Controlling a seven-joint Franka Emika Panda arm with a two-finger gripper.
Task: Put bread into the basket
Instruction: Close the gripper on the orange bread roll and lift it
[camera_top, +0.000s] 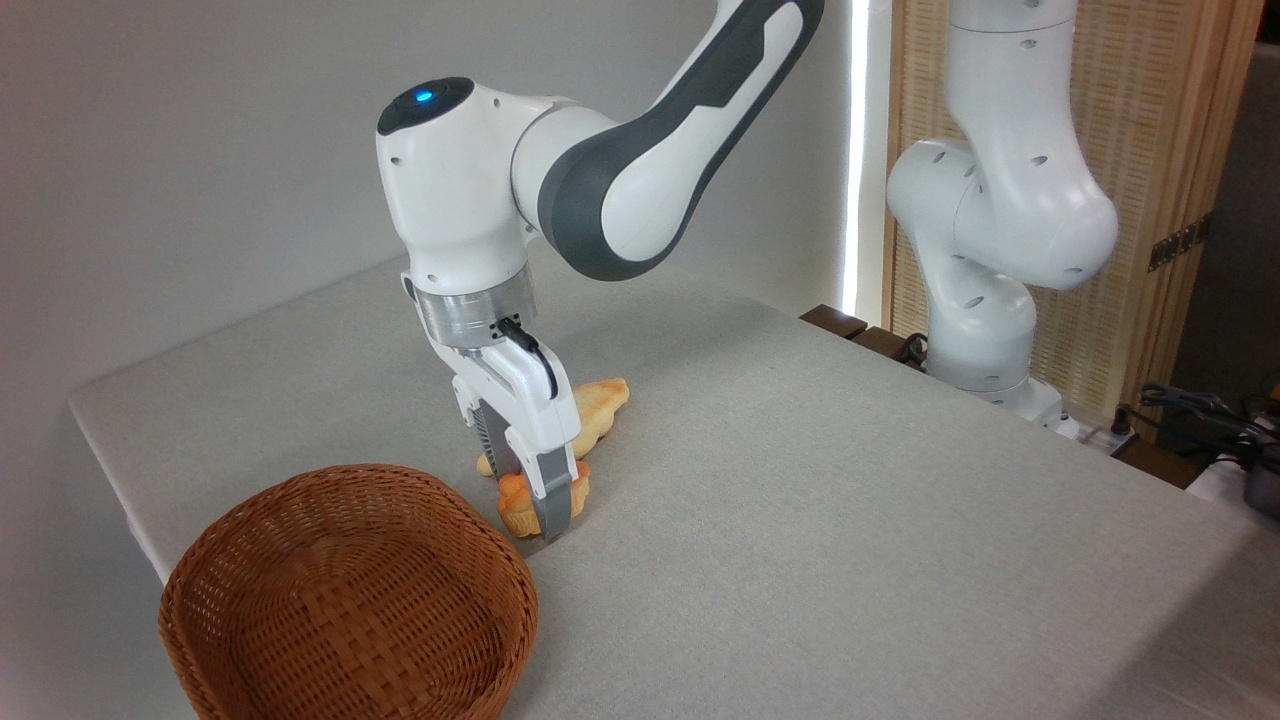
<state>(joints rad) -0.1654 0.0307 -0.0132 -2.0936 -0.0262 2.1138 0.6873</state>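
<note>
The Panda arm (600, 190) is built of glossy white rounded shells, with dark grey bands filling the joints between them. On top of the wrist housing sits a black cap (428, 103) with a small blue light glowing in it. Small dark recessed screw holes dot the white shells. Below that cap runs a ribbed silver metal ring (470, 312), and a thin black cable (530, 350) loops from the ring down onto the white body of the gripper (545, 500). The one finger (556, 508) that shows clearly is grey. Right of the cap, the thick white base column (985, 300) bears the same small dark holes.
</note>
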